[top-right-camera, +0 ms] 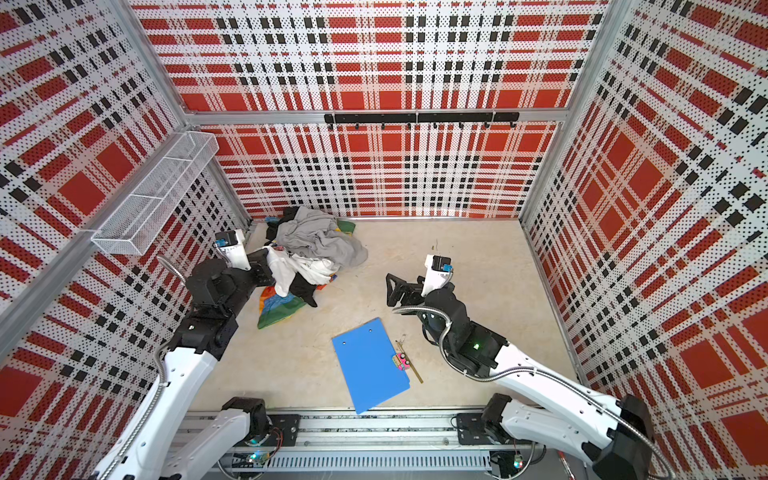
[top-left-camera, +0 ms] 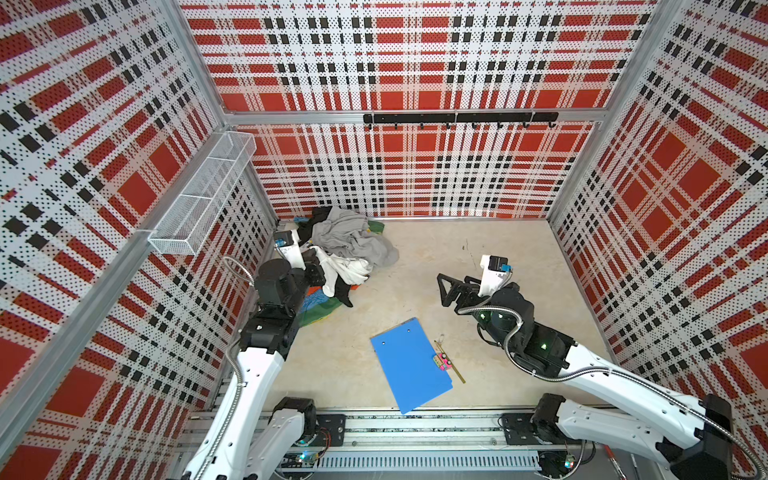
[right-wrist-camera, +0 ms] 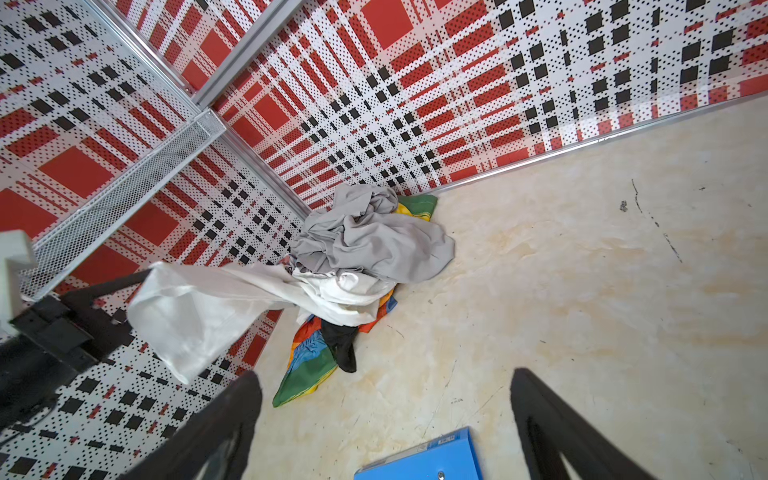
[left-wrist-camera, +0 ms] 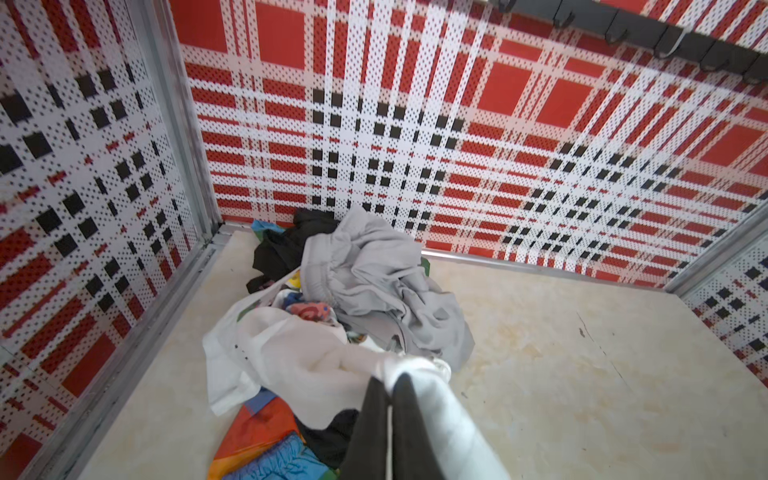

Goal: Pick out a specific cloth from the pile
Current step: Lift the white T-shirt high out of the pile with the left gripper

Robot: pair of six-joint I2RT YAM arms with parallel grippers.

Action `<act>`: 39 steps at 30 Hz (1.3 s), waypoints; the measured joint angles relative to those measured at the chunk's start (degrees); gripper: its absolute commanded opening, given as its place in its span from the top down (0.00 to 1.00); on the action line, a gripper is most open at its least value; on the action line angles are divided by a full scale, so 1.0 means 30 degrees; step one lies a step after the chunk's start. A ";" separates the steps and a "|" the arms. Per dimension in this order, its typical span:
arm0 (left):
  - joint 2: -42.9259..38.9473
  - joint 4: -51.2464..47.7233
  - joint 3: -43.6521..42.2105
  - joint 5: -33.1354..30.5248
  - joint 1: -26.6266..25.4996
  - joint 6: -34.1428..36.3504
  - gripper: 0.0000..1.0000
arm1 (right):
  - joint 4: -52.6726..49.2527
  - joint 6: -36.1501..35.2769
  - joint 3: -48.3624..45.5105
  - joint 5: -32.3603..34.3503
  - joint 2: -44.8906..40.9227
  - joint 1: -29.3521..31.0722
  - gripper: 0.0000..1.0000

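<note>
Pinching one bunched edge of the cloth (right-wrist-camera: 199,307) between the pressed-together fingers of the left tool (left-wrist-camera: 389,382), clamped tight on the white fabric. Holding that end raised off the bench (top-left-camera: 457,249), close beside the left wall, with the thin, soft cotton stretched into a drooping band. Running its long axis, in both top views, roughly crosswise: lifted end pointing at the left wall, opposite end pointing into the pile (top-right-camera: 316,245) at the far left corner of the bench. Leaving that opposite end tucked under the grey garment (top-left-camera: 353,237), a matte, heavily creased jersey heaped on top. Showing only scraps of the print in the left wrist view: pink, yellow and blue patches beside the grey folds, plus a few small black marks on the white; not possible to read any lettering. Draping the cloth across a limp black garment (right-wrist-camera: 340,345) and a crinkled sheet of green, yellow, orange and blue fabric (top-right-camera: 278,309) spread flat beneath. Holding the right tool (top-left-camera: 444,291) wide apart and empty above bare bench, well away from the pile, black triangular fingers aimed towards it. Leaving untouched, nearer the front, a flat, rigid blue clipboard (top-left-camera: 409,365) with a small pink item (top-left-camera: 441,362) at its edge.
</note>
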 measured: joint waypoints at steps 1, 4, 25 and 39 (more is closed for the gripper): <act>0.0000 0.0168 0.0335 -0.0095 0.0000 -0.0015 1.00 | 0.0000 0.0007 0.0000 0.0000 0.0117 0.0044 0.00; 0.0007 0.0903 0.1086 -0.0248 0.0000 -0.0204 1.00 | 0.0000 0.0000 0.0000 0.0015 0.0379 0.0160 0.00; 0.1158 0.4532 0.4481 -0.0714 0.0517 -0.2375 1.00 | -0.0488 -0.0488 0.0437 0.0277 0.0554 0.0393 0.00; 0.1610 0.5996 0.5807 0.0328 0.2572 -0.5399 1.00 | -0.1020 -0.1042 0.1056 0.0189 0.0860 0.0401 0.00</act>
